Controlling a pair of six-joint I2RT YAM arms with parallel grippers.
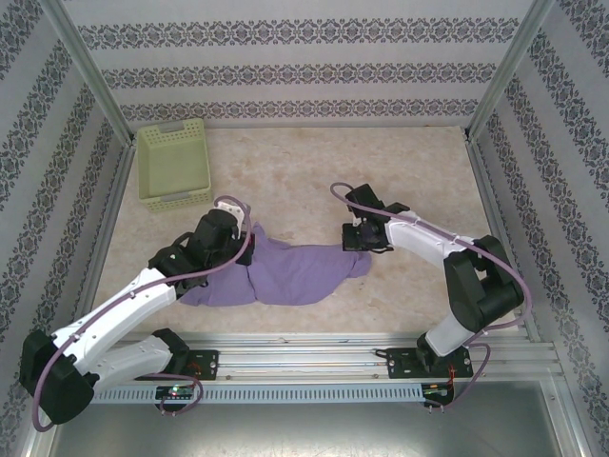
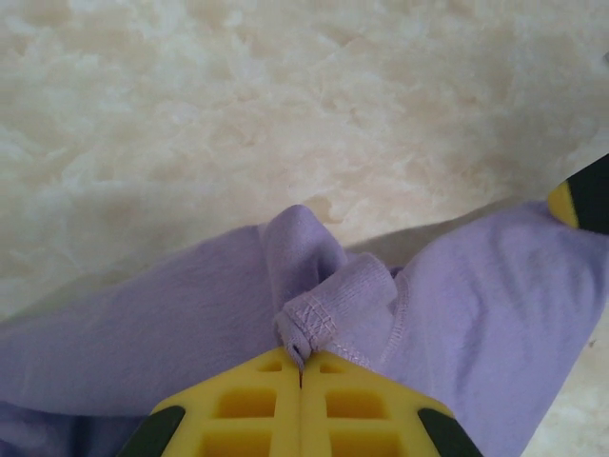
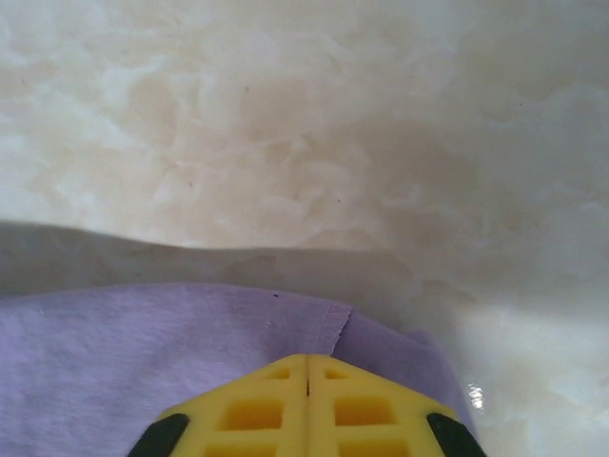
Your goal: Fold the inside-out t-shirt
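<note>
While both of your hands are at the t-shirt, log each of them as closed. Your left hand has its yellow fingers pressed tight together on a bunched fold of hem (stitch line shows along the edge), with the cloth pinched between the tips. Your right hand is closed the same way, tips together over a hemmed corner of the purple cloth. The edge runs in under the fingers, so call it a pinch on the t-shirt.

From the top view, the t-shirt lies crumpled in a wide strip on the desk, toward the near rail. It spans between the two hands, left hand partway along it and right hand at its right end. The cloth is wrinkled and bunched, thicker on the left side.

A pale green basket stands at the far left corner of the desk, well apart from the t-shirt.
</note>
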